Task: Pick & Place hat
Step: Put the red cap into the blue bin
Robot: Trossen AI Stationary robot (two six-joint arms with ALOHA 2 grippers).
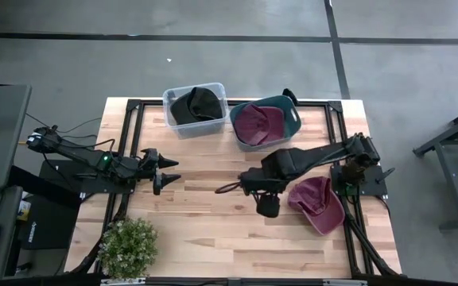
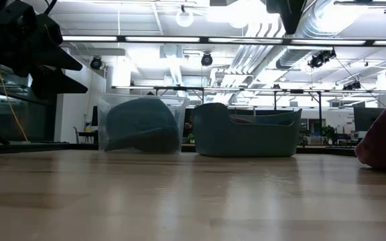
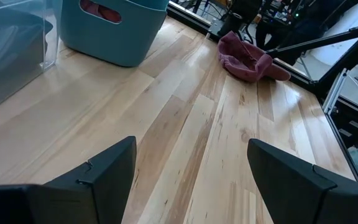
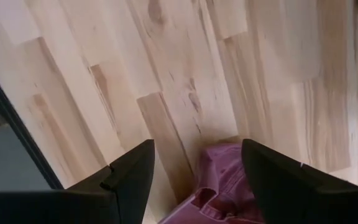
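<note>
From above, the maroon hat [image 1: 318, 204] lies on the table [image 1: 205, 222] just beside the right tool [image 1: 267, 208], whose fingers are spread wide. At the right wrist, the hat [image 4: 219, 186] shows between those fingers, so the tool should move right over the hat, then drop and pinch the bunched fabric rather than the brim. Seen past the left tool [image 3: 185, 168], also spread and waiting, the teal bin [image 3: 114, 28] stands well apart from the hat.

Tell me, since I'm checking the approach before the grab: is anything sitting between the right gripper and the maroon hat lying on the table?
Nothing visible does. The right gripper is open just beside the maroon hat, and its wrist view shows only bare table and the hat's edge between its fingers.
</note>
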